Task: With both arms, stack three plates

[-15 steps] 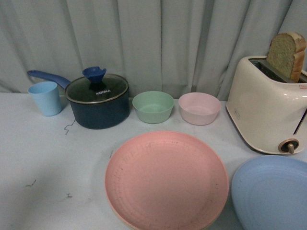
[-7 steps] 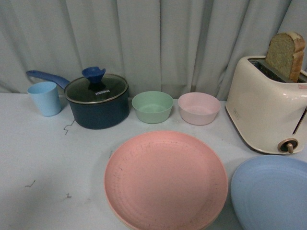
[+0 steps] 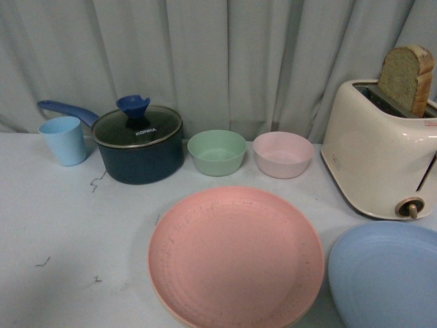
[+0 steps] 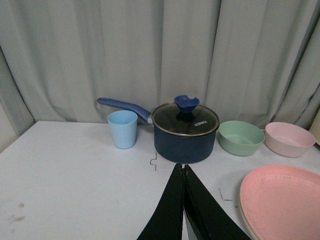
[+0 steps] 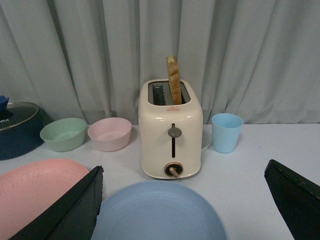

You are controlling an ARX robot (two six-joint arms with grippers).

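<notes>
- Pink plate (image 3: 235,256): flat on the white table (image 3: 61,232), near-centre in front view, nothing on it. A paler rim shows under its near-left edge; can't tell if that's another plate.
- Blue plate (image 3: 386,277): flat on the table just right of the pink one, w/ a thin strip of table between them. It is cut off by the frame edge and lies in front of the toaster (image 3: 379,154).
- Right gripper (image 5: 183,170): jaws spread wide and gripping nothing. In the right wrist view the blue plate (image 5: 157,212) lies between the two black fingers (image 5: 75,210).
- Left gripper (image 4: 182,167): black fingers pressed together tip to tip w/ nothing between them. It is above bare table, left of the pink plate (image 4: 282,202), pointing toward the saucepan (image 4: 185,132).
- Neither arm shows in front view.
- Back row, left to right in front view: light blue cup (image 3: 63,140), dark blue saucepan (image 3: 140,147) w/ glass lid marked KONKA, blue knob and long blue handle, green bowl (image 3: 217,152), pink bowl (image 3: 283,154). Both bowls are upright and empty.
- The cream toaster stands at the right w/ a bread slice (image 3: 407,78) sticking up from a slot.
- A 2nd light blue cup (image 5: 226,132) stands just beyond the toaster's far side, seen only in right wrist view.
- Grey curtain (image 3: 225,61) hangs behind everything.
</notes>
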